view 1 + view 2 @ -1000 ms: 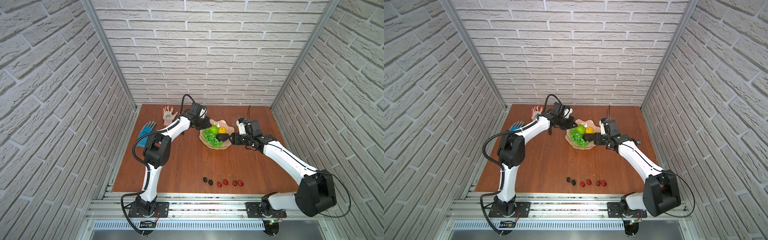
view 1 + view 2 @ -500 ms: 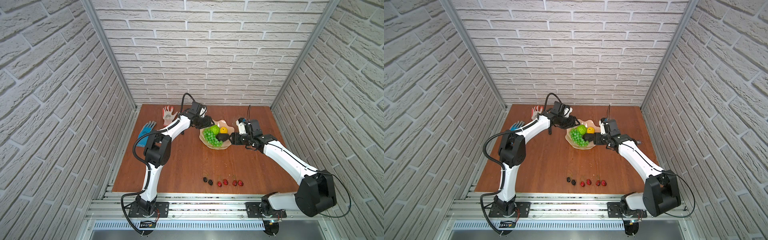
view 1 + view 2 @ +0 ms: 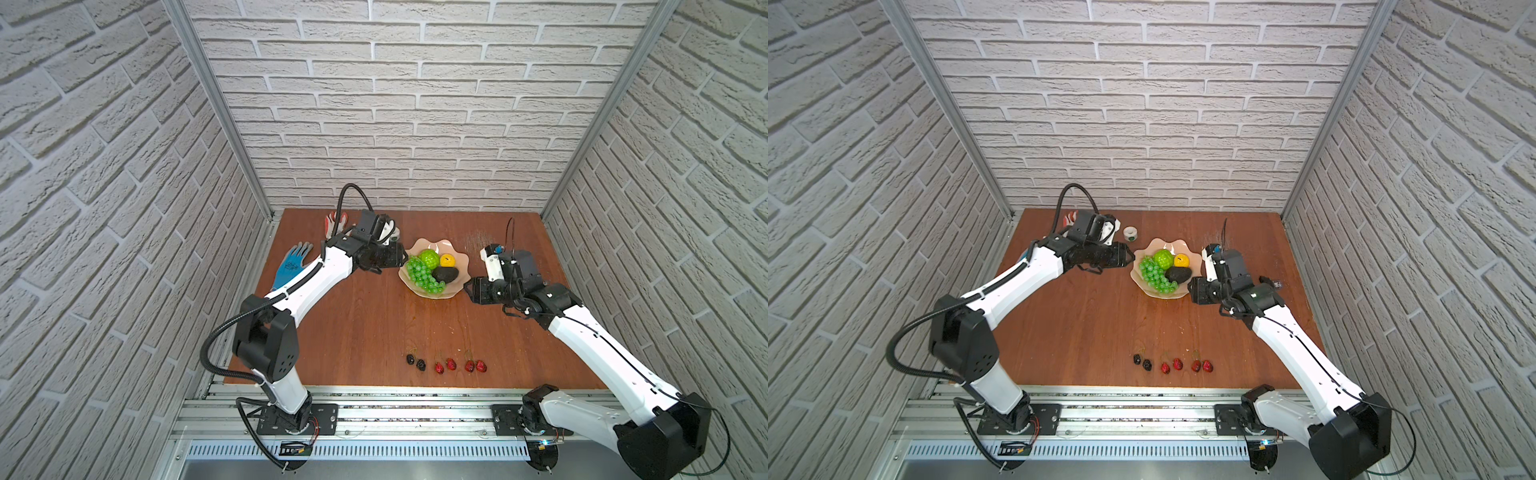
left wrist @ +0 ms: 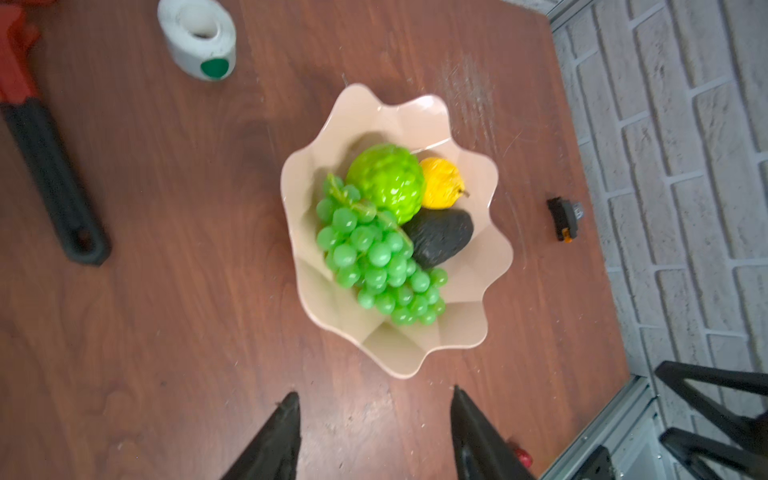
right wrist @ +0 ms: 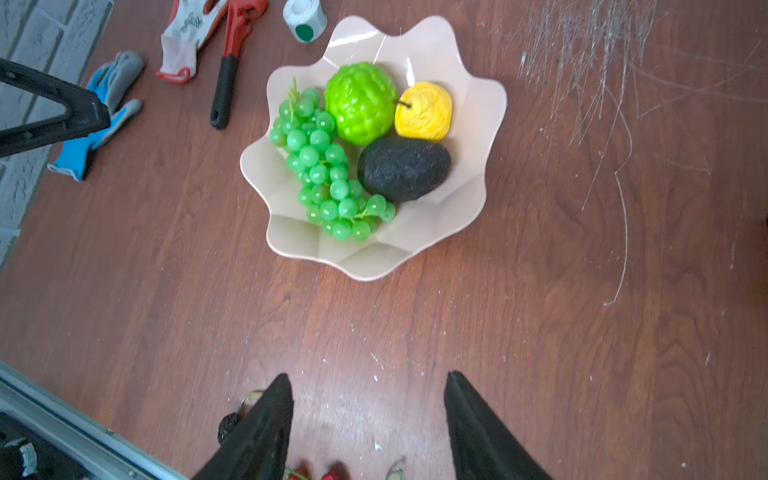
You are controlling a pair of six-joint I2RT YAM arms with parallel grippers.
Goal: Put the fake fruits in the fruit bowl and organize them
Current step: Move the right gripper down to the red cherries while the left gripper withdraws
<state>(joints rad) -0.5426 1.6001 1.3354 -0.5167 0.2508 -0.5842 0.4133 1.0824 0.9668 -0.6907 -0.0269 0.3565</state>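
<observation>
Four in the bowl mid-table so far: grapes, green ball, lemon, avocado. Left to fetch: cherries, near the front edge, well apart. Left gripper and right gripper flanking the bowl, both spread, empty. Next, probably: going low and pinching a skinny stem, fiddly stuff.

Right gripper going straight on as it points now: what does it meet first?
Probably the fruit bowl, at its near rim; the open right gripper points at it. Height is unclear, so it might pass over onto the green grape bunch.
</observation>
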